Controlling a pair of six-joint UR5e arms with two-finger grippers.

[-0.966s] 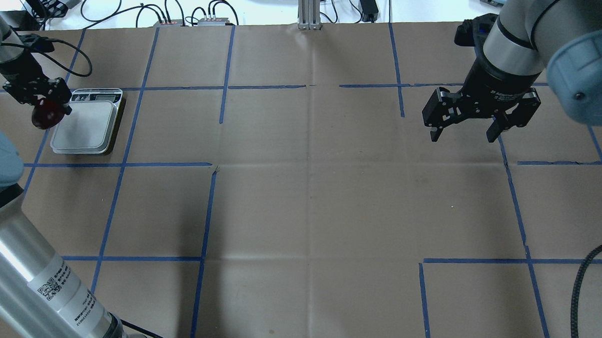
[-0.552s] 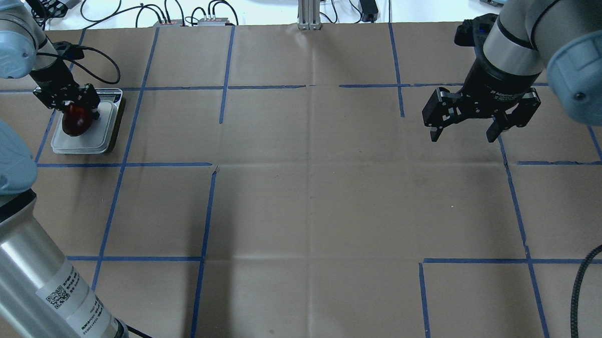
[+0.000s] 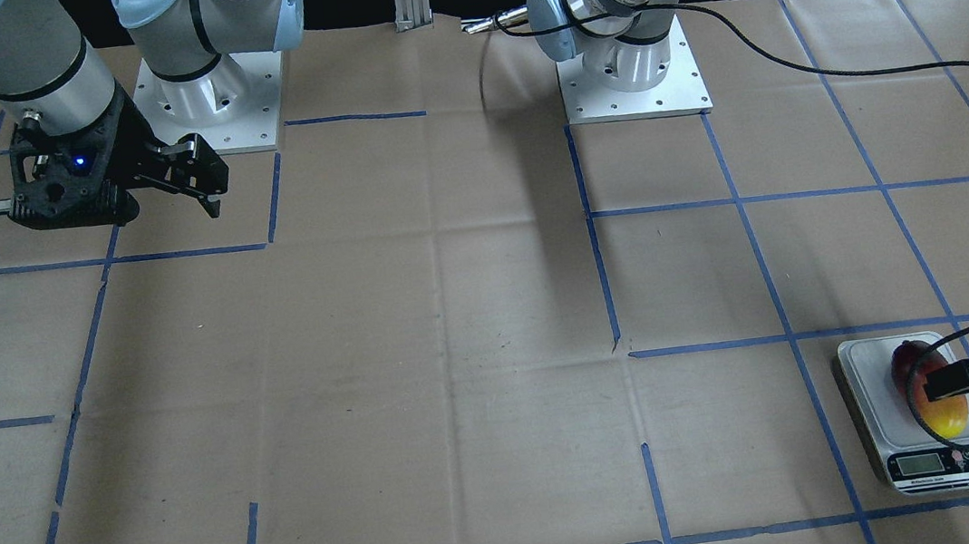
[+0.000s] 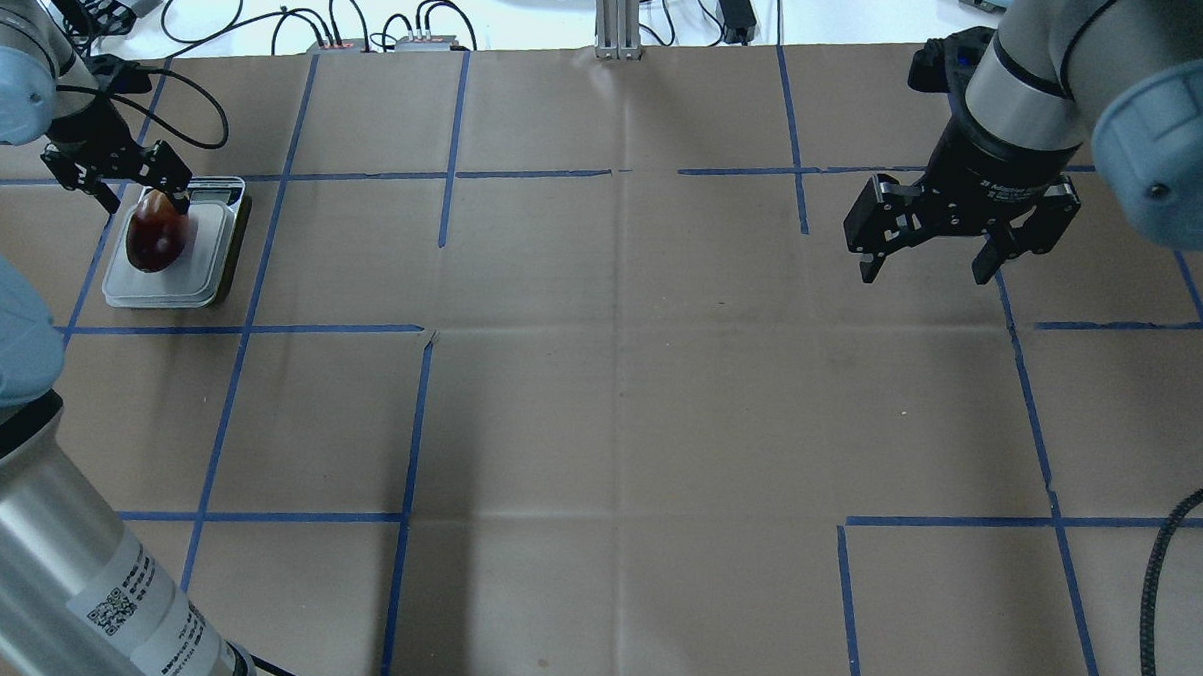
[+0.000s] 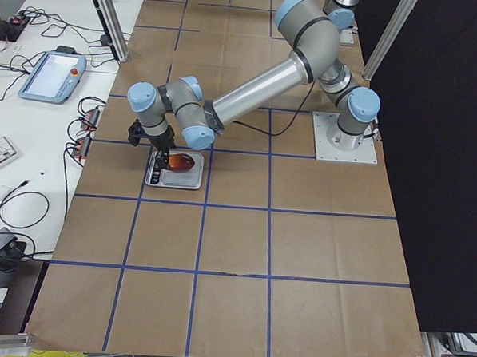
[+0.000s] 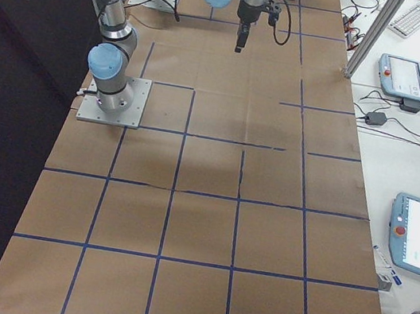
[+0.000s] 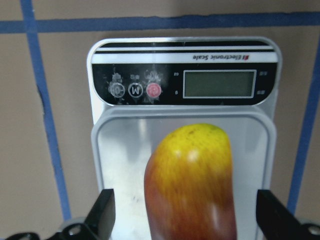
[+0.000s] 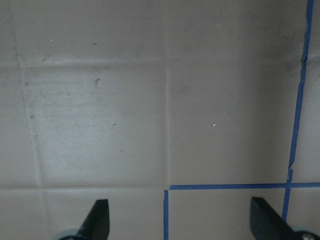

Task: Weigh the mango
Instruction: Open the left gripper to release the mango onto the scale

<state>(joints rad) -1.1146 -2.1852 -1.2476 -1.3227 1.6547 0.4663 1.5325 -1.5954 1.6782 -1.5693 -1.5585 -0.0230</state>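
Re mango [image 7: 190, 185]: lies lengthwise on platform of scale [image 7: 125, 150], yellow end toward display [image 7: 219, 83], red end toward wrist camera. Fits inside platform edges, nothing overhanging.

Re left gripper [image 4: 144, 194]: released, fingers [image 7: 102, 215] spread wide on either side of fruit. Clear gap on both flanks in wrist view, so no contact. Hovers low over display end of mango in overhead view.

Re right gripper [image 4: 926, 274]: also released, empty. Hangs over counter [image 4: 600, 378], well apart from scale.

Re display: no legible digits in wrist view. Blank or just dim, cannot tell.

Reads as placement done, with retreat and readout left.

To do it well:
- Lift left gripper straight up, keeping fingers wide until above top of fruit.
- Avoid sideways drift. Rounded fruit probably rolls if nudged.
- Keep fingers and wrist cable off platform, since any touch likely corrupts reading.
- Hold clear of scale and give reading time to settle.
- Check display from wrist view. If blank, probably needs a press on buttons [image 7: 135, 90] beside it.
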